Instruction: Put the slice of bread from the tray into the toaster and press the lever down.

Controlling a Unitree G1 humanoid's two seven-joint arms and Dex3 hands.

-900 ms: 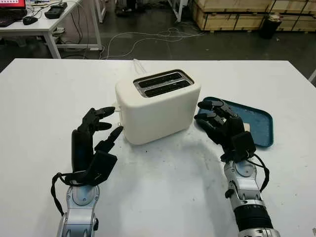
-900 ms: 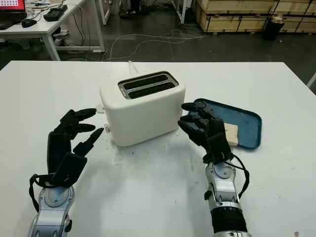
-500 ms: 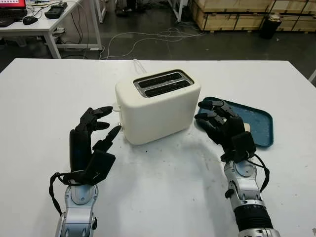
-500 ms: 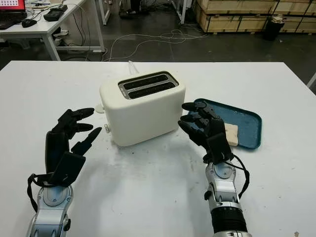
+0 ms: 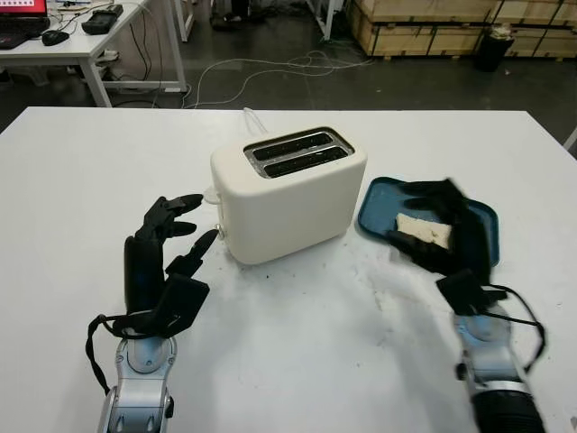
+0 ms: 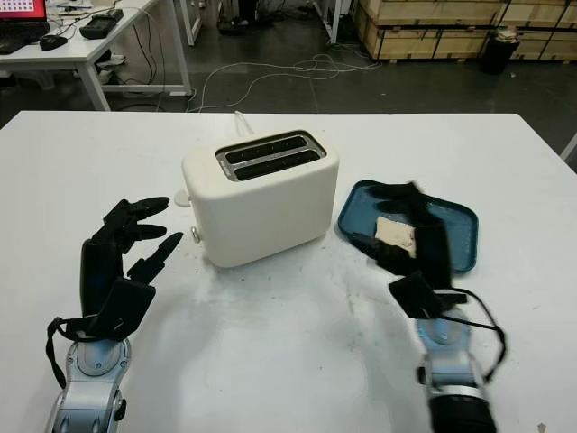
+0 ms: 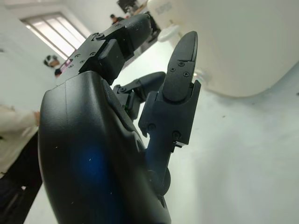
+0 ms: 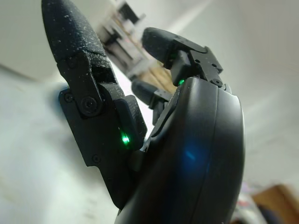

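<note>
**A:** What is the right hand [image 5: 442,236] doing?

**B:** It hovers over the blue tray [image 5: 482,216], released and holding nothing, just above and beside the slice of bread [image 5: 424,231] that lies flat in the tray.

**A:** And the left hand [image 5: 162,257]?

**B:** Open too, raised beside the cream toaster [image 5: 287,191], near its end wall.

**A:** Which step is this?

**B:** Seemingly the reach for the bread. Next, the right hand must lower, close on the slice, lift it, and carry it to one of the toaster's two empty slots.
</note>
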